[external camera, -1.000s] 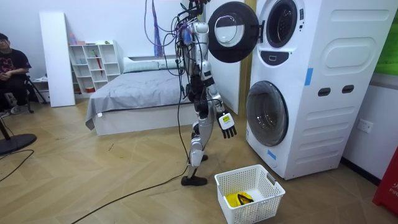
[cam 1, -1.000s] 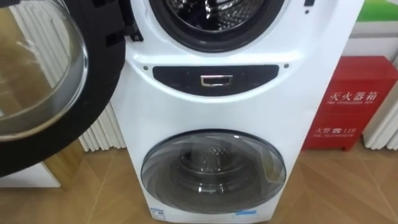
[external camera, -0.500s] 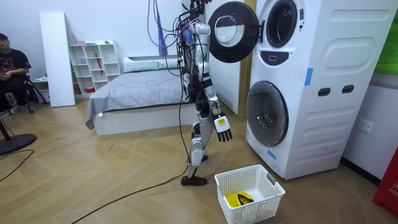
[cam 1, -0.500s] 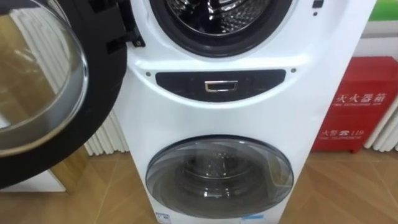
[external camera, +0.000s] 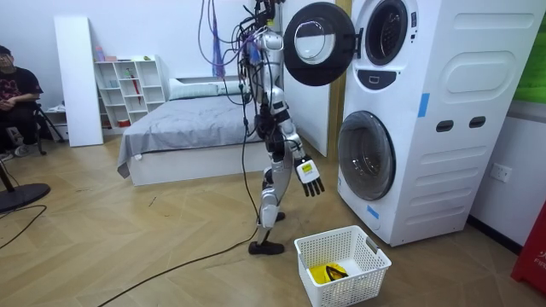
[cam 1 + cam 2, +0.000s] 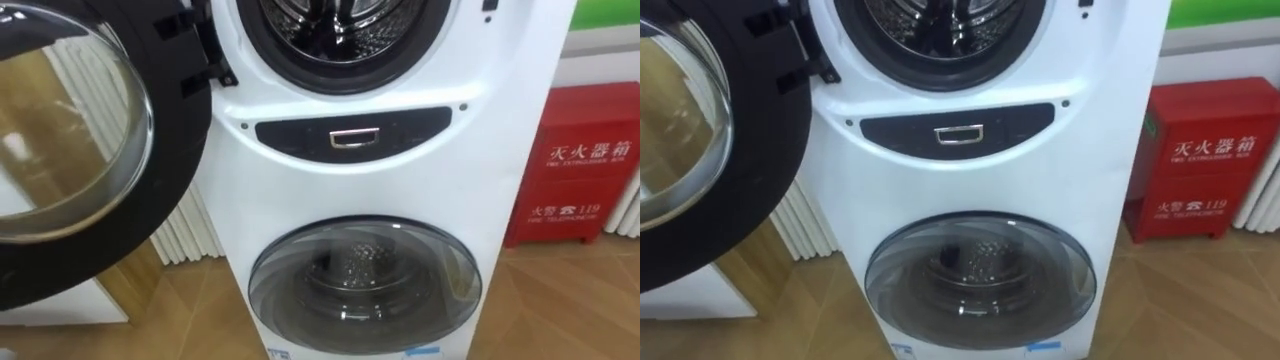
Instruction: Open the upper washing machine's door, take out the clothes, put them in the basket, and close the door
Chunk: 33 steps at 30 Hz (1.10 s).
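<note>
Standing before the washing machine (image 6: 300,190) (a stacked pair in one white case), the robot lets its right hand (image 5: 309,176) hang low, fingers straight and apart, holding nothing. Upper door (image 6: 60,150) is swung wide, well above the hand and to its left. Upper drum (image 6: 340,20) lies open, above and ahead of the hand. Lower door (image 6: 365,285), ahead of the hand, is closed. Whether clothes lie in the upper drum cannot be told from the part seen.

Recommended for the reach: lift the hand up and forward, keep right of the upper door, go deep, close round cloth, and draw it clear of the drum's rim. White basket (image 5: 363,286) sits on the floor below the hand, a yellow item (image 5: 328,273) inside.

Writing: red cabinet (image 6: 580,165), right of the hand, bears white characters. Control panel (image 6: 350,135) carries a small display. Blue labels (image 6: 420,352) at the machine's foot are too small to read.
</note>
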Tool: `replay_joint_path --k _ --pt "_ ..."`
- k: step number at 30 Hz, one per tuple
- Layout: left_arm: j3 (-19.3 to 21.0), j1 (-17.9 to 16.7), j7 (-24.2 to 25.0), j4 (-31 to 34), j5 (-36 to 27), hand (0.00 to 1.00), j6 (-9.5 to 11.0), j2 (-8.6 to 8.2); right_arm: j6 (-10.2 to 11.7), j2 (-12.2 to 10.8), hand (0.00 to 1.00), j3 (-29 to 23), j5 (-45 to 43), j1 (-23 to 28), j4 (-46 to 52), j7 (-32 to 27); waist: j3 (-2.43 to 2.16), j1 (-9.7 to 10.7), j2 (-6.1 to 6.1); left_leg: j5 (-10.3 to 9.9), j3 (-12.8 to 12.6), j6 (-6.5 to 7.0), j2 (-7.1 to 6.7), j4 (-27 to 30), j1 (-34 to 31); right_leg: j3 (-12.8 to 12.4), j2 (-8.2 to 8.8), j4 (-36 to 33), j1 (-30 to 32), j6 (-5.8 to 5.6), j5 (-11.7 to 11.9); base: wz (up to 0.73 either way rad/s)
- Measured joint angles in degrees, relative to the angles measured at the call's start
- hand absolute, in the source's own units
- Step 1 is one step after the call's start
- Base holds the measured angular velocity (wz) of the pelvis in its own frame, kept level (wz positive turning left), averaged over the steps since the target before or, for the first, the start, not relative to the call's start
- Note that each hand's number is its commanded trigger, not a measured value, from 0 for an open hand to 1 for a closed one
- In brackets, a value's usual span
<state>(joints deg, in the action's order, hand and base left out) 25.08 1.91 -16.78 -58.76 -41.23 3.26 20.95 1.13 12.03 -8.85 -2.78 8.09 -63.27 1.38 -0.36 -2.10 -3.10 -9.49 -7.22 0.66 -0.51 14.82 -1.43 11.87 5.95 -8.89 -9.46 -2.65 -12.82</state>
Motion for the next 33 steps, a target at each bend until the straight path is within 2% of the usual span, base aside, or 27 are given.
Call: replay_joint_path --k 1,3,6,8,9,10,14,16,17,20,24,25,26,27,29,30,31,32,33 --pt "0.02 0.58 -0.21 1.66 -0.79 0.00 -0.01 0.53 -0.01 0.04 0.00 0.09 0.00 0.25 1.02 -0.12 0.01 0.07 -0.03 -0.09 0.03 0.11 -0.01 0.06 -0.05 -0.02 0.03 -0.08 0.15 -0.06 0.04 0.04" --pt "0.35 0.89 -0.66 6.65 -1.09 0.00 -0.09 0.59 -0.01 -0.03 0.00 0.09 -0.37 1.15 3.29 -0.16 0.12 -0.05 -0.31 -0.21 0.45 0.17 -0.09 0.02 -0.25 0.24 0.03 -0.17 0.29 -0.17 0.12 0.08" --pt "0.46 1.54 -1.91 17.03 -1.06 0.00 -0.18 0.92 0.06 -0.08 0.00 0.08 -2.38 1.73 5.52 -0.44 0.28 -0.09 -0.62 -0.34 1.17 0.19 -0.12 -0.03 -0.31 1.13 0.04 -0.80 0.42 -0.40 0.27 0.11" --pt "0.45 2.58 -2.30 23.28 -0.92 0.00 0.05 2.45 0.16 -0.11 0.00 0.15 -2.92 2.29 6.45 -0.56 0.21 -0.96 -0.83 -0.34 1.00 0.18 -0.15 -0.69 0.02 0.91 0.06 -0.78 0.44 -0.42 0.28 -0.03" --pt "0.05 2.61 -3.15 24.37 -0.23 0.00 -0.05 2.95 0.16 -0.11 0.00 0.23 -3.00 2.54 6.86 -0.63 0.13 -1.14 -0.98 -0.33 0.94 0.18 -0.17 -0.97 0.12 0.92 0.06 -0.75 0.49 -0.43 0.29 -0.05" --pt "-0.21 2.35 -4.32 25.48 0.94 0.00 -0.82 3.36 0.22 -0.09 0.00 0.23 -3.02 3.28 7.75 -0.88 0.19 -1.38 -1.21 -0.33 0.91 0.18 -0.18 -0.96 -0.01 0.89 0.07 -0.71 0.60 -0.44 0.30 0.00" --pt "-0.40 2.36 -8.19 32.77 4.17 0.00 -4.59 3.33 0.04 -0.61 0.00 -1.01 -4.05 4.21 7.84 -0.85 0.10 -1.49 -0.54 -0.35 1.88 0.21 -0.25 0.37 -2.04 0.95 -0.01 -0.68 1.33 -0.53 0.39 0.20" --pt "-0.43 2.36 -9.98 34.79 6.41 0.00 -5.32 3.33 0.06 -0.94 0.00 -1.46 -4.48 4.24 7.97 -0.84 0.07 -1.64 -0.32 -0.36 2.42 0.23 -0.34 0.58 -2.08 0.94 -0.07 -0.72 1.07 -0.70 0.56 0.18" --pt "-0.39 2.38 -11.26 37.25 9.03 0.00 -6.23 3.34 0.11 -1.27 0.00 -1.47 -4.62 4.37 8.00 -0.59 0.28 -2.18 -0.30 -0.36 2.69 0.23 -0.41 0.59 -2.07 0.99 -0.08 -0.70 0.89 -0.70 0.57 0.15" --pt "1.27 2.37 -13.88 43.97 12.42 0.00 -6.79 3.35 0.15 -1.53 0.00 -1.53 -5.81 4.56 7.92 0.65 0.61 -3.15 0.43 -0.35 3.94 0.25 -0.69 0.98 -2.35 0.97 -0.09 -0.68 0.38 -0.70 0.59 0.25" --pt "3.90 2.37 -16.43 55.05 13.92 0.00 -6.89 3.36 0.19 -1.53 0.00 -1.49 -5.29 4.54 7.81 2.17 0.82 -3.88 0.44 -0.56 5.60 0.62 -1.14 2.55 -4.08 0.91 -0.19 -0.58 0.44 -0.71 0.59 0.31" --pt "4.69 2.38 -17.00 59.88 13.91 0.00 -6.72 3.09 0.16 -1.82 0.00 -1.46 -4.79 4.56 7.79 2.63 0.93 -4.10 0.64 -0.49 5.90 0.75 -1.23 2.56 -4.18 0.89 -0.18 -0.33 0.44 -0.71 0.59 0.15" --pt "5.11 2.39 -17.04 65.78 13.93 0.00 -5.66 2.95 0.11 -2.37 0.00 -1.45 -4.46 4.57 7.79 2.84 0.84 -4.32 0.90 -0.42 6.02 0.85 -1.27 2.60 -4.21 0.93 -0.18 -0.29 0.34 -0.79 0.64 0.09" --pt "5.25 2.39 -17.02 68.80 13.96 0.00 -4.66 2.95 0.11 -2.56 0.00 -1.41 -4.37 4.46 7.81 3.07 0.84 -4.34 0.94 -0.41 6.05 0.86 -1.29 2.65 -4.20 1.02 -0.18 -0.26 0.31 -0.85 0.67 -0.07" --pt "4.18 4.10 -15.24 77.98 13.97 0.00 0.00 2.96 0.13 -2.75 0.00 -1.27 -4.23 4.02 7.85 3.26 0.97 -4.13 1.01 -0.32 5.82 1.02 -1.58 2.44 -4.20 1.02 0.04 0.21 -0.01 -1.09 0.81 -0.17" --pt "3.62 4.78 -14.42 79.18 13.96 0.00 0.84 2.95 0.12 -2.64 0.00 -1.27 -4.20 3.99 7.84 3.17 1.13 -4.01 0.71 -0.29 5.67 1.08 -1.59 2.47 -4.18 1.00 0.09 0.22 -0.04 -1.09 0.81 -0.11" --pt "1.70 5.17 -12.10 80.60 13.99 0.00 2.04 2.93 0.06 -2.45 0.00 -0.97 -4.17 3.65 7.85 2.91 1.54 -3.11 0.59 -0.21 5.44 1.21 -1.62 2.41 -4.14 1.02 0.19 0.14 0.03 -1.09 0.81 -0.09" --pt "0.80 5.33 -11.51 81.16 14.98 0.00 2.75 2.14 0.06 -2.32 0.00 -0.17 -3.88 3.83 7.86 2.61 1.31 -2.34 -0.12 -0.07 5.18 1.27 -1.62 2.24 -4.09 0.98 0.26 0.06 0.18 -1.10 0.81 -0.10" --pt "0.71 5.45 -11.37 81.21 14.94 0.00 3.07 1.68 0.04 -2.32 0.00 0.36 -3.54 4.11 7.84 2.42 1.20 -2.01 -0.28 0.04 4.83 1.27 -1.61 2.02 -3.93 0.92 0.32 0.07 0.21 -1.12 0.79 -0.08"
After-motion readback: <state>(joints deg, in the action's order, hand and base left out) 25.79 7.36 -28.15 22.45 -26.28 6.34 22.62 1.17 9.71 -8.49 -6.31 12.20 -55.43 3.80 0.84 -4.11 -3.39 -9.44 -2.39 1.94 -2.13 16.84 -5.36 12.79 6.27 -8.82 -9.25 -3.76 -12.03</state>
